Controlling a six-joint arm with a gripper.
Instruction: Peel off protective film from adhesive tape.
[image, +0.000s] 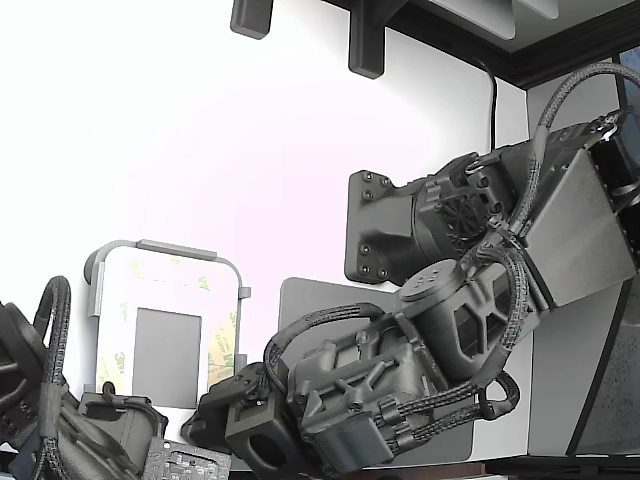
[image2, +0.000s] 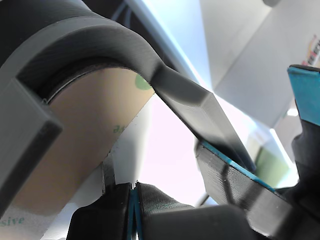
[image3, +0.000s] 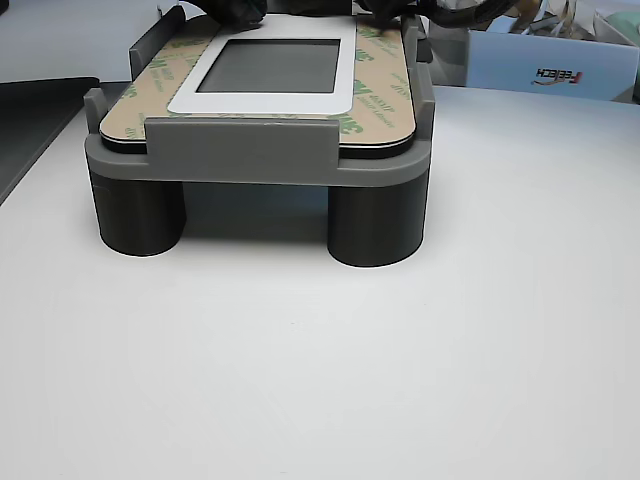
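Observation:
The white panel (image3: 262, 99) lies in a grey fixture (image3: 250, 150) that stands on round legs. Tan-yellow protective film (image3: 385, 90) printed with green 3M marks runs along the panel's edges. The exterior view shows a strip of it (image: 228, 345) on the panel's right side. My gripper (image: 218, 398) sits low at the panel's near right corner in that view. In the wrist view the film (image2: 85, 150) curves under the fixture's rounded corner wall (image2: 100, 45). Its pale end runs into the seam of my gripper (image2: 133, 205), whose blue-padded fingers are pressed together.
A second arm (image: 60, 420) reaches in at the exterior view's lower left. A grey plate (image: 310, 300) lies right of the fixture. More blue-padded finger parts (image2: 305, 90) show close by in the wrist view. A labelled box (image3: 545, 70) stands behind the fixture.

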